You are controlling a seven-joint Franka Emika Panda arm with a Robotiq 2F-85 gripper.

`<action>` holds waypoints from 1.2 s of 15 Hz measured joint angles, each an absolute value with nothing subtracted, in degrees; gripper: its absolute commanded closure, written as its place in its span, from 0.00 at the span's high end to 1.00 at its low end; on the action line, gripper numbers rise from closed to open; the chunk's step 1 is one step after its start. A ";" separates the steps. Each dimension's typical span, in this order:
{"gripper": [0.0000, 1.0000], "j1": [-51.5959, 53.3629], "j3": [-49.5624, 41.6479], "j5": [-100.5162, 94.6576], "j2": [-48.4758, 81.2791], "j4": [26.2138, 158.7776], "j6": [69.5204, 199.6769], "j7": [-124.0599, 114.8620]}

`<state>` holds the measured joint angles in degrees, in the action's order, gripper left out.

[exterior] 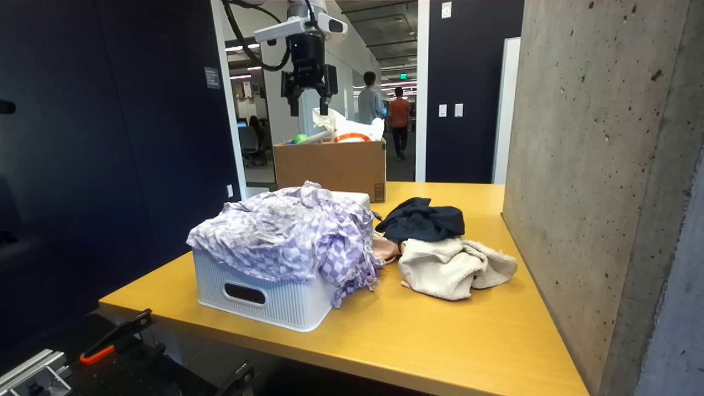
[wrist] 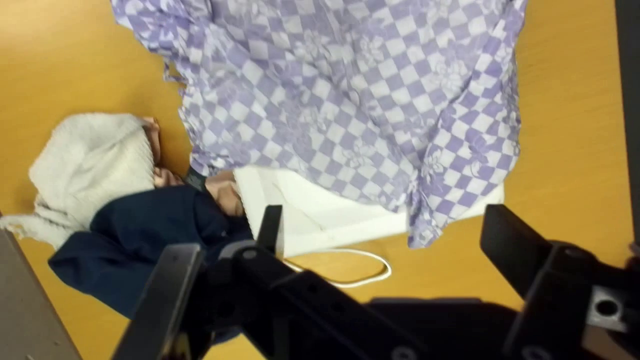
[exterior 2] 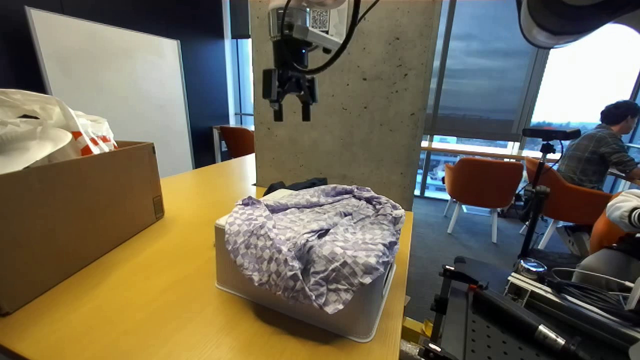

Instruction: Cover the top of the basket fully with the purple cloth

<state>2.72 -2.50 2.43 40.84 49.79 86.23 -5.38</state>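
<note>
One each: basket (exterior: 283, 303), box (exterior: 330, 169), purple cloth (exterior: 291, 234); and at four o'clock in an exterior view, dark cloth (exterior: 423, 220), cream cloth (exterior: 448, 269).

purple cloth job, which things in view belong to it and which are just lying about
For the job:
white basket, one end uncovered
purple checked cloth, draped over much of it
gripper, open and holding nothing

Just lying about:
dark cloth, cream cloth and peach cloth, beside the basket
cardboard box with a white bag in it
</note>
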 measured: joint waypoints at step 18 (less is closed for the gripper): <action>1.00 -1.88 -1.01 0.40 30.67 93.19 105.96 11.19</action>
